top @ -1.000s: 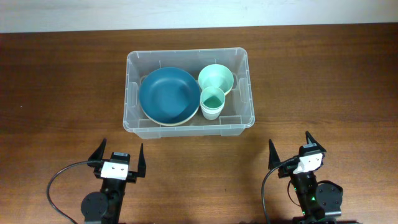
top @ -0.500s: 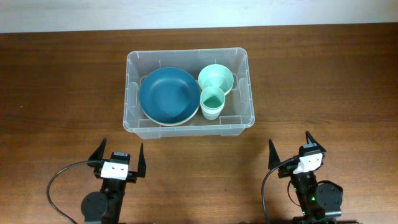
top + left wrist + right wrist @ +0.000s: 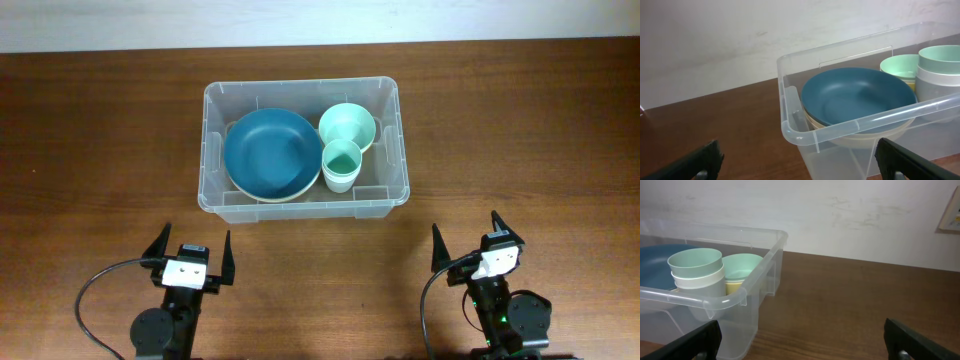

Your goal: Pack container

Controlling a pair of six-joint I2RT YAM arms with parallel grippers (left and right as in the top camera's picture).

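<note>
Left gripper (image 3: 196, 240) hung at near left above the brown wooden table (image 3: 100, 130), jaws spread wide and holding nothing. Its wrist view cut the fingers off at the bottom corners.

Clear rectangular plastic container (image 3: 300, 85) stood mid-table, towards the far side and well apart from both grippers.

Inside it, on the left, lay a dark blue round plate (image 3: 268, 152). It hid most of a cream dish (image 3: 275, 198) beneath, of which only an edge showed.

Far right inside stood a mint-green bowl (image 3: 347, 124). A yellow bowl (image 3: 735, 286) under it could be made out above the container rim.

Just nearer, a mint-green cup (image 3: 341, 160) nested in a white cup (image 3: 697, 282), whose base was blurred by the plastic.

Right gripper (image 3: 465, 232) was at near right, fingers fully parted and empty, its tips showing in the wrist view.
</note>
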